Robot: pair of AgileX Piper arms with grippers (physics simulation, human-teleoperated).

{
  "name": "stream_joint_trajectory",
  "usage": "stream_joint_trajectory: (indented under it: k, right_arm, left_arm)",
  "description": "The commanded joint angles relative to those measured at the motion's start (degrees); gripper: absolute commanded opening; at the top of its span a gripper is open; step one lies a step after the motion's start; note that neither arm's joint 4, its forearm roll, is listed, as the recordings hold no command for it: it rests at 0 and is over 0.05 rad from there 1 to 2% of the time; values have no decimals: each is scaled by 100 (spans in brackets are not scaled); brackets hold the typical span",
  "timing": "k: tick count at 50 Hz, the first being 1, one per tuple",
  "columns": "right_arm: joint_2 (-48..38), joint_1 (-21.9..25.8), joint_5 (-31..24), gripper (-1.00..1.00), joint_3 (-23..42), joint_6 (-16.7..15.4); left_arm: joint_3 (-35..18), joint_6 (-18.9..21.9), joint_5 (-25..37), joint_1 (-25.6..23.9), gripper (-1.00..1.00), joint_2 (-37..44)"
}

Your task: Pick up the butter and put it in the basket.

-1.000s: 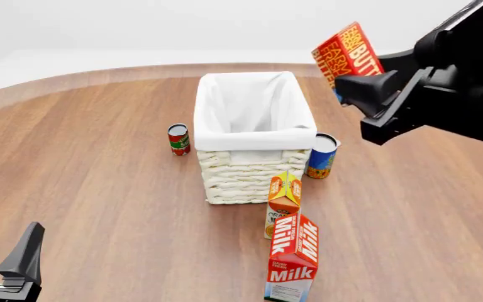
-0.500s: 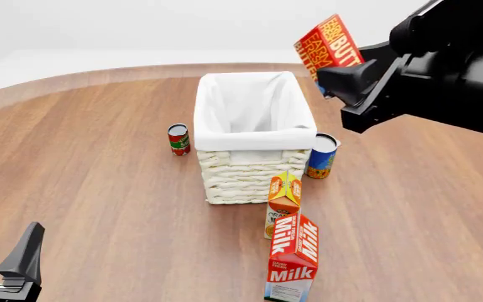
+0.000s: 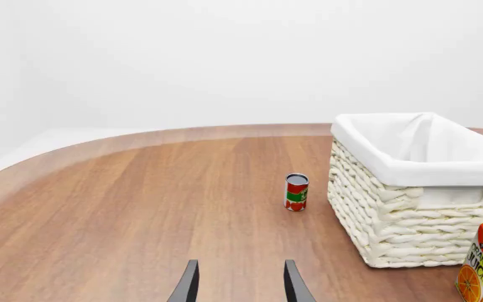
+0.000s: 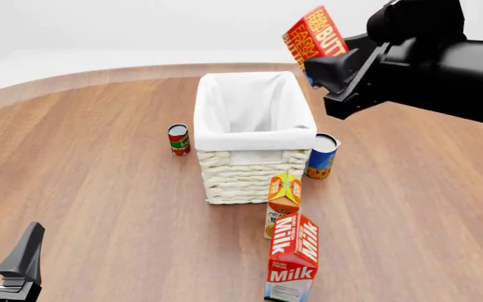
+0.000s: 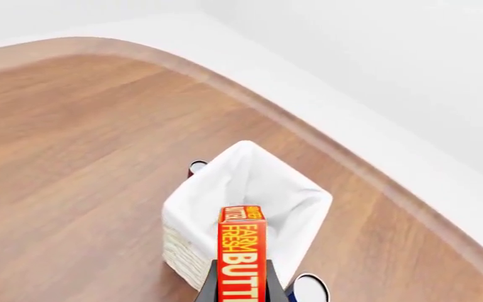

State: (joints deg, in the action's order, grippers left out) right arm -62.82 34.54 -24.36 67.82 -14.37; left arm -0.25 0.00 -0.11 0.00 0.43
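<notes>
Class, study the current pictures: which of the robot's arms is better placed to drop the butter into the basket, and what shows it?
The right. Its gripper already holds the butter in the air near the basket. The left gripper is open, empty and low at the table's near edge.

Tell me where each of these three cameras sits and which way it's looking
Front view: fixed above and behind the arms, looking forward and down at the basket; shows the right gripper holding the butter, left gripper low.
Left wrist view: behind the left gripper, low, facing across the table.
Right wrist view: behind the right gripper, high, looking down past the butter.
All three share the basket.
</notes>
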Motion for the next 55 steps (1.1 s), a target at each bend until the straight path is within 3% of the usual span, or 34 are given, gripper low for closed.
stream_joint_trajectory:
  k: [1, 55]
  right_arm:
    - [-160, -80, 162, -100, 171, 9]
    - [-1760, -199, 508, -100, 1327, -53]
  left_arm:
    - [0, 0, 0, 0, 100, 0]
    - [0, 0, 0, 0, 100, 0]
